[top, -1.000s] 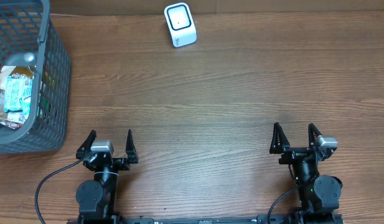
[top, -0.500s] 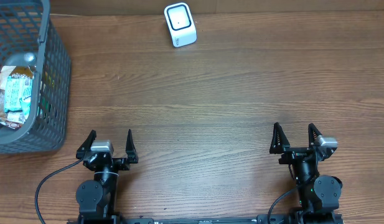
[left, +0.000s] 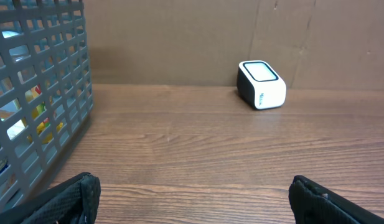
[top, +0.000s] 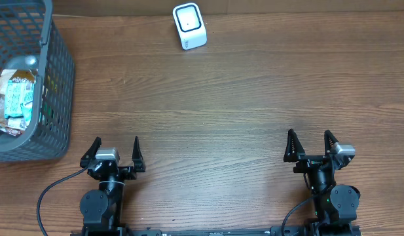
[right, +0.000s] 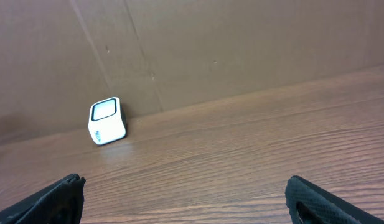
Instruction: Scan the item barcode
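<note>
I am holding my left hand (top: 116, 141) and my right hand (top: 310, 134) wide open and empty, both low over the desk (top: 221, 111). The scanner (top: 189, 26) is standing far ahead, between my two hands, a bit closer to the left one. The items (top: 15, 98) are lying in the basket (top: 57, 85), ahead and to the left of my left hand.

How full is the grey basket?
Partly filled: wrapped packets lie in the grey basket, seen from overhead and through its mesh in the left wrist view.
</note>
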